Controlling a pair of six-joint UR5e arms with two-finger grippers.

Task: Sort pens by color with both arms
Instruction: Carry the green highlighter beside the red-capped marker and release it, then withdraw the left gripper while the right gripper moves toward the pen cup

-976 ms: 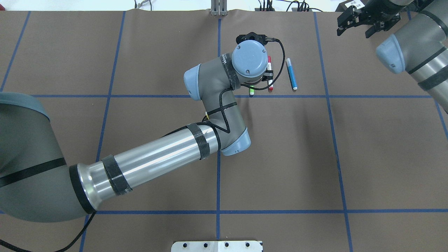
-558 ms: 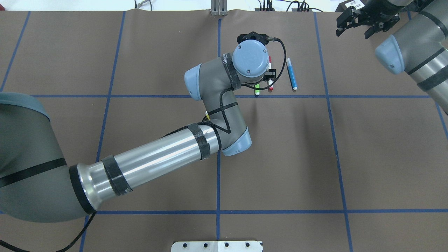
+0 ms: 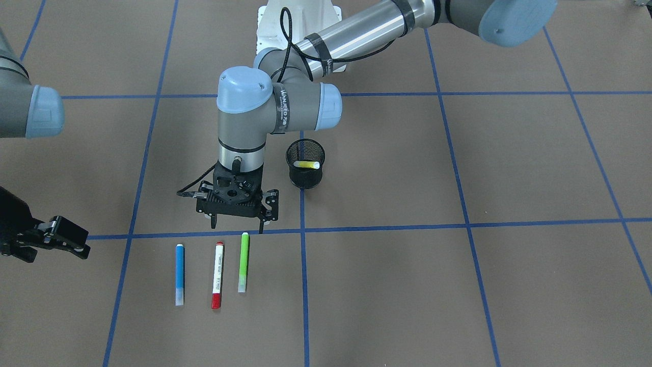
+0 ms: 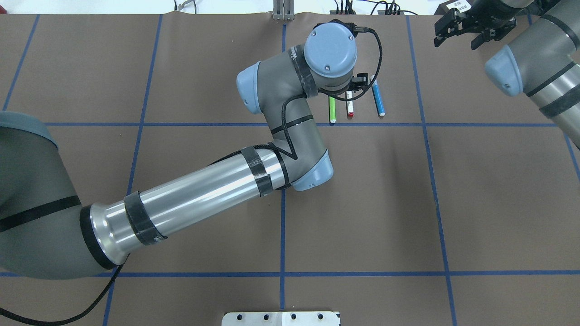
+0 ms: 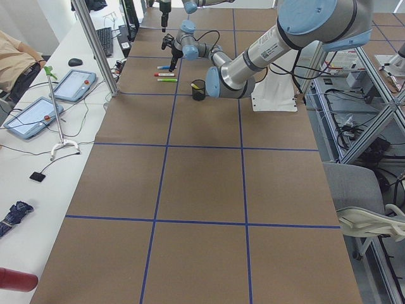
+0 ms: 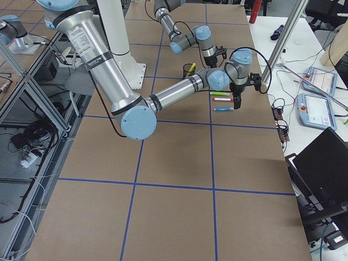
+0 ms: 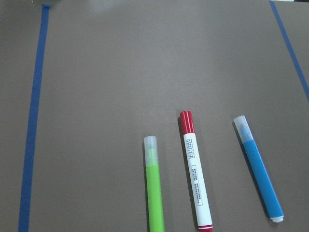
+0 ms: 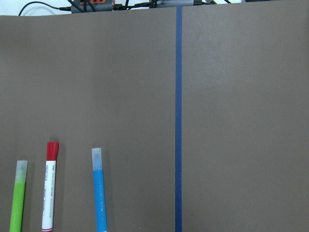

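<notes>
Three pens lie side by side on the brown mat: blue pen point(image 3: 179, 273), white pen with red ends point(image 3: 218, 275), lime green pen point(image 3: 244, 262). The same row shows from above: green pen point(image 4: 332, 110), red-ended pen point(image 4: 350, 108), blue pen point(image 4: 378, 97). The yellow pen point(image 3: 307, 164) rests inside the black mesh cup point(image 3: 304, 178). My left gripper point(image 3: 238, 227) hangs open just behind the pens' far ends, holding nothing. My right gripper point(image 4: 457, 38) is open and empty, well off to the side of the blue pen.
Blue tape lines point(image 4: 283, 226) divide the mat into squares. The white pedestal base point(image 3: 298, 20) stands behind the cup. Tablets and cables lie on the side bench point(image 5: 38, 107), where a person's arm shows.
The green pen, earlier half hidden under the left wrist, now lies free beside the red-ended pen. The left wrist has moved up. The right arm barely shifted.
</notes>
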